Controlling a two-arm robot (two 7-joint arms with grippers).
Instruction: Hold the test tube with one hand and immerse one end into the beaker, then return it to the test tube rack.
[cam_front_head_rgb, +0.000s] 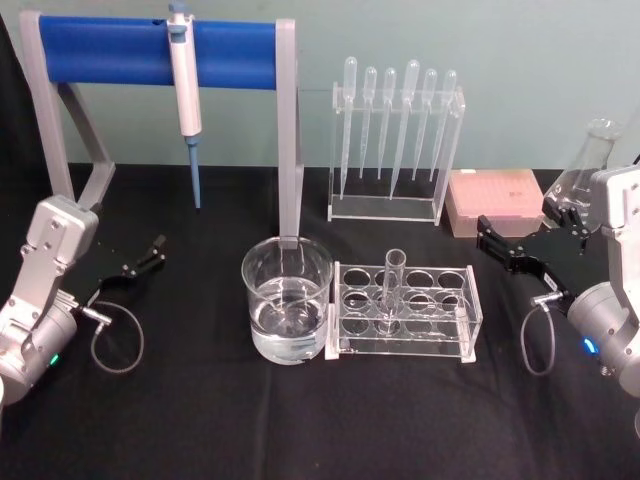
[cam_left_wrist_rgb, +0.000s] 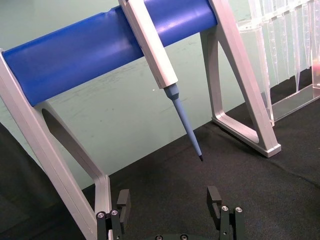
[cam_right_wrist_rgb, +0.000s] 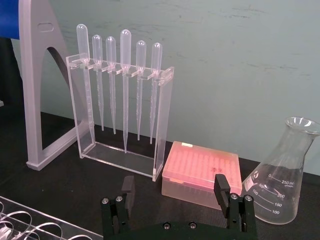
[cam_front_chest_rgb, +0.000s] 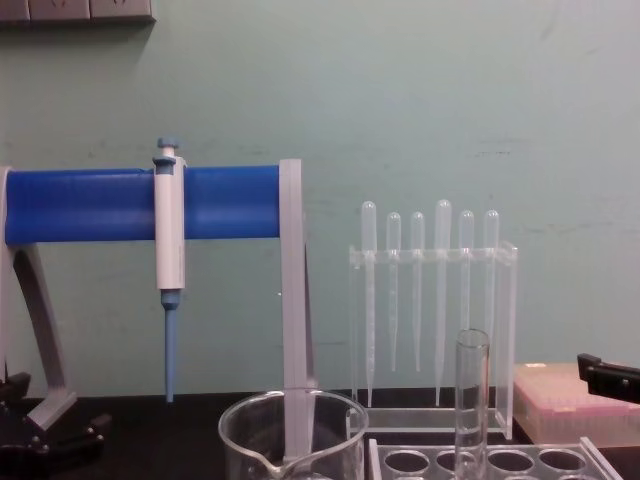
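While test tube (cam_front_head_rgb: 391, 290) stands racked beside beaker (cam_front_head_rgb: 286, 300), left gripper (cam_front_head_rgb: 148, 253) and right gripper (cam_front_head_rgb: 497, 243) spread, empty

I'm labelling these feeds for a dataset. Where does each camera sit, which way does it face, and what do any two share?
Head: high on the robot, looking down at the beaker and the test tube in its rack; left end effector and right end effector at the sides.
Chest: lower, facing the wall; beaker rim, test tube.
Left wrist: faces the pipettor; open fingers below.
Right wrist: faces the pipettes and flask; open fingers.
Head and chest share the pipettor.
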